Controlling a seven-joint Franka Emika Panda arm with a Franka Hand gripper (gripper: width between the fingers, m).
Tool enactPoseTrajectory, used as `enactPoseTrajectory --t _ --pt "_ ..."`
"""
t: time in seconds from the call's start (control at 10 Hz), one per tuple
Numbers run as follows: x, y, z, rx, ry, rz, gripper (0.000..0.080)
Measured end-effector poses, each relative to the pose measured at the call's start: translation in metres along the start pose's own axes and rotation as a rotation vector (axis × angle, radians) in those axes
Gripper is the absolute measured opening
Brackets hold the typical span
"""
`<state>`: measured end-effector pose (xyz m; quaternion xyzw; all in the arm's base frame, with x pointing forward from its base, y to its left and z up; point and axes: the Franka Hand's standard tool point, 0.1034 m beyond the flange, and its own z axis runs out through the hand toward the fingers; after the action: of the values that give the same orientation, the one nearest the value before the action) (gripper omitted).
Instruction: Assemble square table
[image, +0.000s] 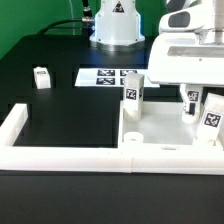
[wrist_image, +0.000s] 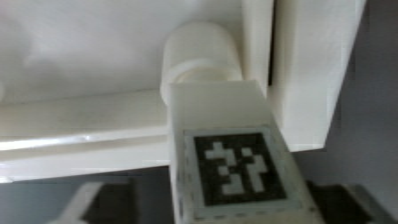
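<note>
White, hard plastic by the look of it: the square table's slab (image: 165, 130) lies flat on the black table (image: 60, 110), against the border wall (image: 70, 155), toward the exterior view's right. One tagged leg (image: 135, 95) stands upright on it. A loose leg block (image: 41, 77) sits well apart, on the exterior view's left, level with the marker board (image: 105, 77).

In the wrist view another leg (wrist_image: 222, 150) fills the frame, its rounded end set against the slab near a raised edge. My gripper (wrist_image: 214, 205) straddles it, let go; the fingers (wrist_image: 80, 203) stand clear of its sides, with a dark gap showing.

I judge these parts light, stiff and a bit slick, not fragile. I would take a leg across its flat faces near the middle, clear of the tag — a grip at the end would let it tilt.

There is no proper container here; the border wall only pens the slab in, and I see tagged legs inside it too.
</note>
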<state>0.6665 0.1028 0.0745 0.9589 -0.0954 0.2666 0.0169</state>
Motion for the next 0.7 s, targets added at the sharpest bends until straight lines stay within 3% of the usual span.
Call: enactPoseTrajectory --t 0.1,0.2,0.6,0.7 --pt "0.0 0.0 0.0 0.0 0.0 0.0 0.0573" --pt "-0.0001 0.0 0.0001 0.0 0.0 0.0 0.0636" --pt "0.0 0.0004 0.0001 -0.001 -0.001 -0.001 0.0649" --pt "0.0039 0.0063 -0.0022 -0.008 -0.034 -0.019 0.0649"
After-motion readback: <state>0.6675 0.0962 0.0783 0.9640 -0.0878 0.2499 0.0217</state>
